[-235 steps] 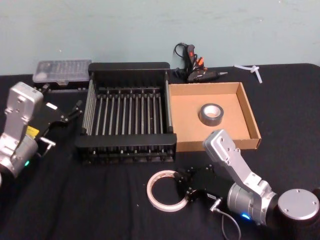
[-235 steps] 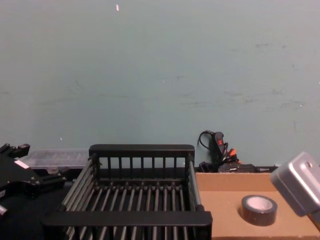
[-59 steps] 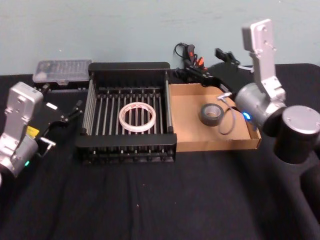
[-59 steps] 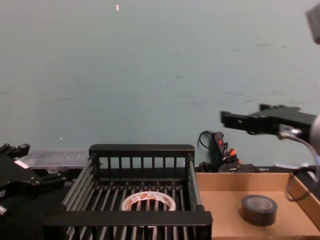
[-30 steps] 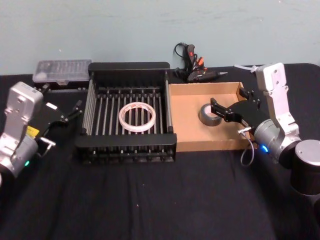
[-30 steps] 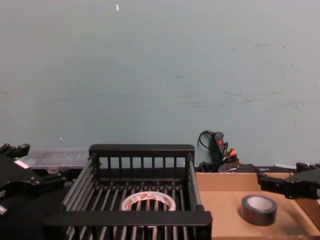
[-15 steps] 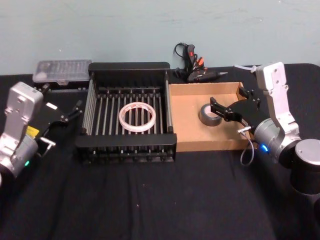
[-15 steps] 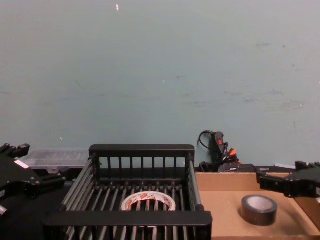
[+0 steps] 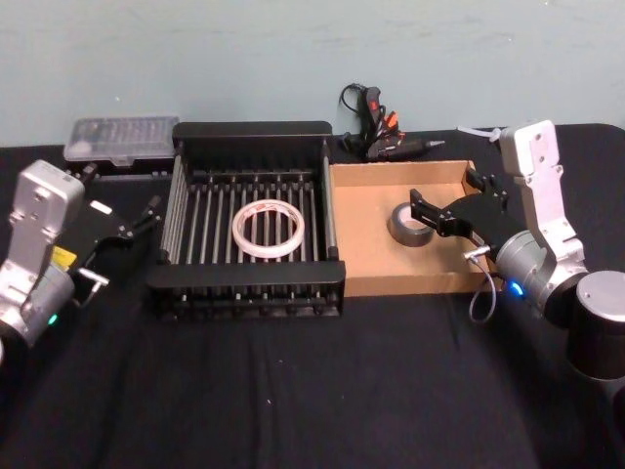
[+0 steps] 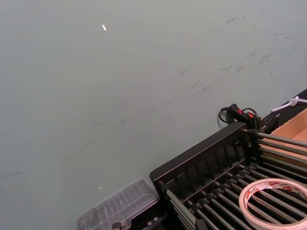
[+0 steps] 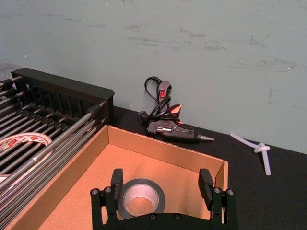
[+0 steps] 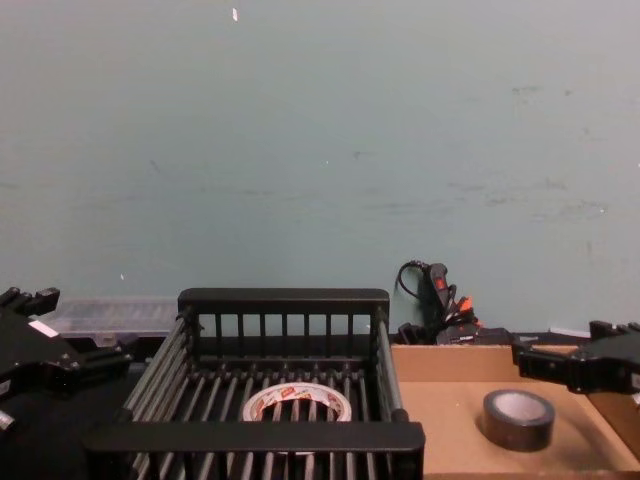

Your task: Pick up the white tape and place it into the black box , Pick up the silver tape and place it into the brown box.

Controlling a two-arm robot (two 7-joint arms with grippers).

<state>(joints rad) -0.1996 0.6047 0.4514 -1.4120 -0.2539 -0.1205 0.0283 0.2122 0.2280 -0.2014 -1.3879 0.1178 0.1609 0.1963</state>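
The white tape (image 9: 268, 225) now lies in the black box (image 9: 249, 133), and the right claw (image 9: 451, 206), spread, hovers near the silver tape (image 9: 408, 224) already in the brown box (image 9: 366, 256).

A wide, flat roll of white tape (image 9: 268, 227) shows cream-white with small red marks on its inner ring. It lies on the dark slatted bars of a black plastic crate (image 9: 251, 129) with solid black rims. A shallow tray of brown cardboard (image 9: 363, 234) is plain tan-orange inside. In it, just beside the fingers of the black right gripper (image 9: 447, 198), sits a small, thick roll of dark grey-silver tape (image 9: 407, 225) with a pale core. The right arm behind that gripper is silver-grey. The table (image 9: 293, 391) is covered in black cloth. The wall (image 9: 293, 49) is a pale, scuffed teal. By the wall lies a black glue gun (image 9: 386, 137) with orange-red accents.
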